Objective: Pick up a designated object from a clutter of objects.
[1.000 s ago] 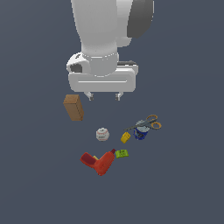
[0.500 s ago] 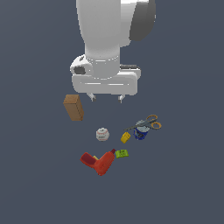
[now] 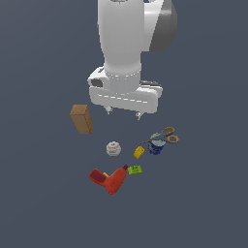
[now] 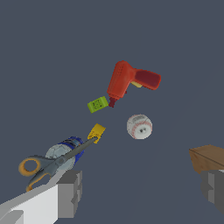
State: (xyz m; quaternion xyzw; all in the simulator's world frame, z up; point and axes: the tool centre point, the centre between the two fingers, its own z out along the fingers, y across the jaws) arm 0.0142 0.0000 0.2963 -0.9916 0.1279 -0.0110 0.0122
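Dark grey-blue floor spreads flat and unbroken beneath everything, and the clutter lies loose on it below the white arm. Left to right in the exterior view, the count runs: one brown box (image 3: 81, 118) standing upright and well apart from the rest; one red power drill (image 3: 110, 178) lying on its side, nearest the camera; one white baseball (image 3: 113, 148) between box and can; one green-yellow piece (image 3: 135, 169) just beside the drill's nose; one small yellow block (image 3: 139, 152); one blue can (image 3: 156, 145); and one pair of scissors (image 3: 162, 137), seven items in all.

The scissors appear to rest across the top of the can, orange ring handles out toward the exterior view's right, dark blades slanting down toward the yellow block. That perch probably leaves them tilted rather than flat on the floor, so a grasp may disturb the can.

The gripper (image 3: 124, 112) hangs above the floor between box and can, fingers spread wide, holding nothing. In the wrist view its two grey fingers (image 4: 70, 193) frame the scene with a broad gap, the scissors lying close by one of them.
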